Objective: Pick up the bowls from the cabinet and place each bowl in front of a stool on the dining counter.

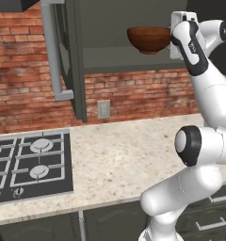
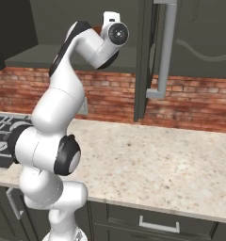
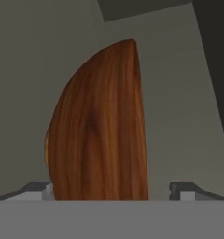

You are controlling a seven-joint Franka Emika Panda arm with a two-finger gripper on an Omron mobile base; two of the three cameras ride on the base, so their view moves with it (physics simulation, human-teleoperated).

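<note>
So the pincer (image 3: 111, 189) is spread wide with its fingers either side of the wooden bowl (image 1: 149, 39), which sits on the cabinet (image 1: 133, 59) shelf well back from its front edge, nothing clamped.

Black gas hob (image 1: 30, 162) set in beige worktop (image 1: 119, 160), red brick wall (image 1: 20, 70), wall socket (image 1: 103, 108)

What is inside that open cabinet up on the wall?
One wooden bowl sits on the cabinet shelf, the open hand at it. The robot's arm covers the shelf's right end.
</note>
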